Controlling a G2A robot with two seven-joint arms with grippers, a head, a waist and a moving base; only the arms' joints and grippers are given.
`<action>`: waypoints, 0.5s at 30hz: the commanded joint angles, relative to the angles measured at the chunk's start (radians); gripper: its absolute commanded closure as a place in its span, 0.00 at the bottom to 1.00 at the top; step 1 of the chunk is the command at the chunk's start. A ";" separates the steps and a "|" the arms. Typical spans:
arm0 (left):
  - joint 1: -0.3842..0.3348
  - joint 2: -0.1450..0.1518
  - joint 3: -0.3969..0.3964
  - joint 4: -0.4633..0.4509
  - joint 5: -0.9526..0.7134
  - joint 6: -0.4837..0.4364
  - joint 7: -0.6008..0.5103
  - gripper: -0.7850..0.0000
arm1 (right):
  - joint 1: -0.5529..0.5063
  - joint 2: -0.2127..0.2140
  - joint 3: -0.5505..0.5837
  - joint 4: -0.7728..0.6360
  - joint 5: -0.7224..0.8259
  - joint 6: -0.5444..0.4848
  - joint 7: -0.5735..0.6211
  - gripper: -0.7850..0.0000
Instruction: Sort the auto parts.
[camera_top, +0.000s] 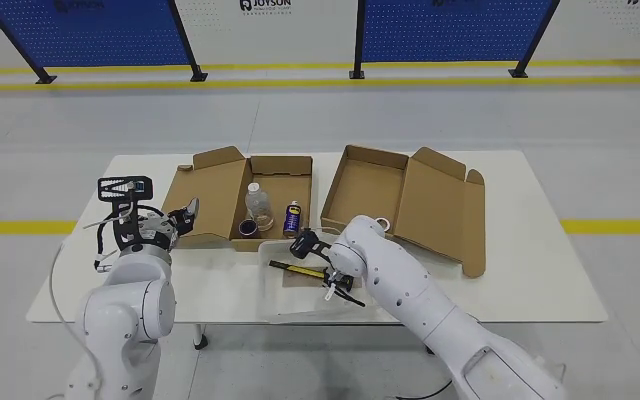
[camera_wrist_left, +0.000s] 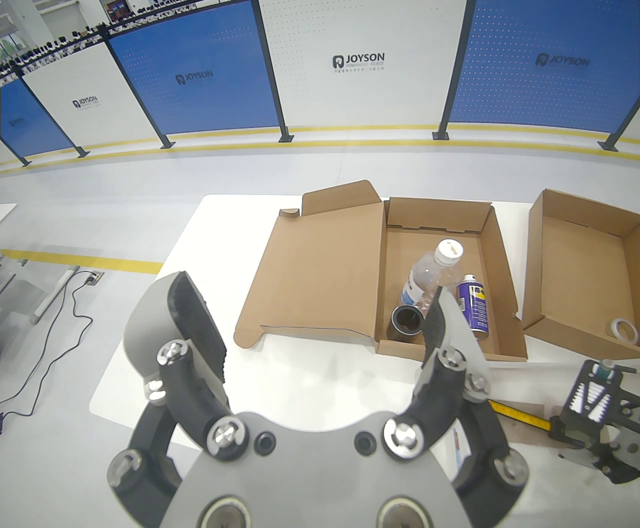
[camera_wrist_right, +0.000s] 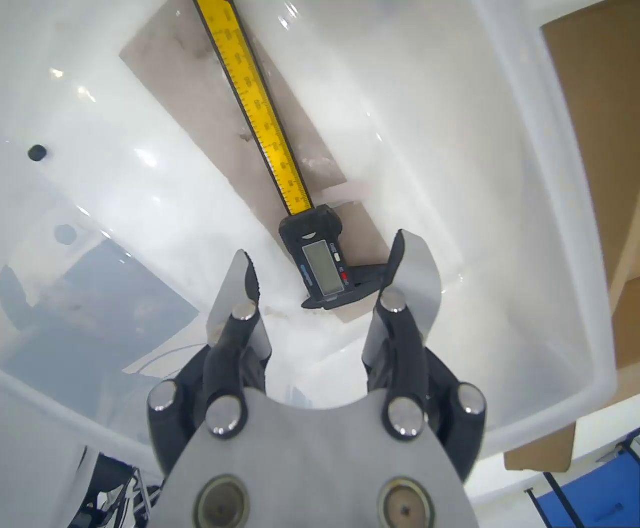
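A yellow digital caliper (camera_wrist_right: 260, 120) (camera_top: 295, 269) lies on a brown card (camera_wrist_right: 190, 75) inside a clear plastic bin (camera_wrist_right: 575, 250) (camera_top: 268, 292) at the table's front middle. My right gripper (camera_wrist_right: 322, 270) (camera_top: 338, 290) hangs open inside the bin, its fingers either side of the caliper's black display head, apart from it. A water bottle (camera_wrist_left: 430, 275) (camera_top: 259, 205), a blue spray can (camera_wrist_left: 475, 305) (camera_top: 292, 216) and a dark cylindrical part (camera_wrist_left: 406, 322) (camera_top: 247, 228) lie in the left cardboard box (camera_wrist_left: 440, 215) (camera_top: 281, 165). My left gripper (camera_wrist_left: 310, 295) (camera_top: 185, 212) is open and empty above the table's left side.
A second open cardboard box (camera_top: 365, 190) (camera_wrist_left: 575, 240) stands to the right and holds a tape roll (camera_wrist_left: 622, 330) (camera_top: 383, 222). Both boxes have lids folded outward. The white table (camera_top: 530, 270) has bare room at its right and left ends.
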 joint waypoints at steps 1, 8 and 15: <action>0.000 0.000 0.000 0.000 0.000 0.000 0.000 0.00 | 0.005 -0.004 -0.004 0.020 0.010 -0.005 -0.002 0.37; 0.000 0.000 0.000 0.000 0.000 0.000 0.000 0.00 | 0.019 -0.018 -0.014 0.074 0.054 -0.016 0.000 0.40; 0.000 0.000 0.000 0.000 0.000 0.000 0.000 0.00 | 0.018 -0.024 -0.004 0.083 0.124 -0.014 0.055 0.41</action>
